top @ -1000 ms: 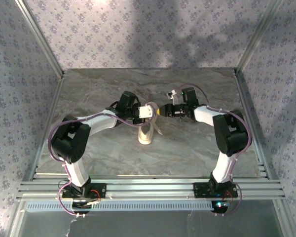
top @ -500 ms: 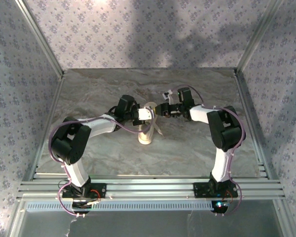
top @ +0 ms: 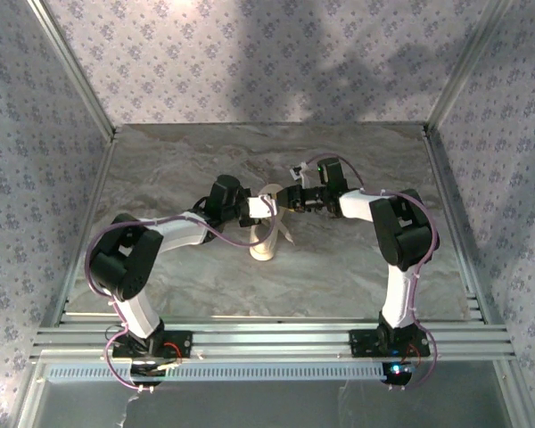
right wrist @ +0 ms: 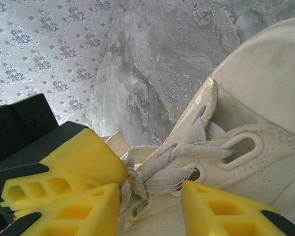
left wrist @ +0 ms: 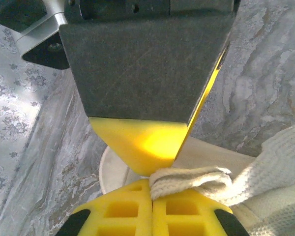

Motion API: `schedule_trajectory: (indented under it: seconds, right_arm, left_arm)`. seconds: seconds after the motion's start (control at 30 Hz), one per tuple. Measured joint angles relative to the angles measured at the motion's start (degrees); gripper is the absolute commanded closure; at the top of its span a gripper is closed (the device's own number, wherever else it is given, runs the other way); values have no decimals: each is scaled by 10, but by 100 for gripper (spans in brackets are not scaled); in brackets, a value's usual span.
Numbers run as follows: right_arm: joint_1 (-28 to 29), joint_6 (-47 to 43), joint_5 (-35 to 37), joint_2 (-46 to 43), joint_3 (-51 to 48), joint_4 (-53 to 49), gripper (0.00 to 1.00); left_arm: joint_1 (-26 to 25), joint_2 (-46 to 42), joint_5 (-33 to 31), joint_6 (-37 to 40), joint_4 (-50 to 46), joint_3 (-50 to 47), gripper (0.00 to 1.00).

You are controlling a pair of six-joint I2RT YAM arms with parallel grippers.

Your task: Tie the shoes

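With the shoe (top: 266,242) sitting mid-desk, the left gripper (left wrist: 152,181) is clamping a lace (left wrist: 187,178) while the right gripper (right wrist: 152,196), jaws apart, is hovering at the eyelets (right wrist: 243,145), and any hard pull is likely risking the lace slipping free or the light shoe dragging.

left fingers (left wrist: 123,211) together, right fingers (right wrist: 221,211) apart

The sneaker (right wrist: 246,142) runs off the right wrist view's right edge, its laces (left wrist: 250,177) off the left wrist view's.
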Motion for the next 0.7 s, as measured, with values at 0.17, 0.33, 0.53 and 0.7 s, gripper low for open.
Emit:
schedule_trajectory:
  seconds: [0.17, 0.33, 0.53, 0.7]
  right_arm:
    - [2, 7, -4, 1, 0, 5, 59]
    - [2, 17, -6, 2, 0, 10, 73]
    - [-12, 37, 4, -3, -35, 49, 90]
    - [-28, 44, 6, -8, -40, 51, 70]
  left_arm:
    - [-3, 0, -10, 0, 0, 0, 100]
    - [-6, 0, -15, 0, 0, 0, 100]
    - [-9, 0, -17, 2, 7, -1, 100]
    - [-9, 0, -16, 4, 8, -1, 100]
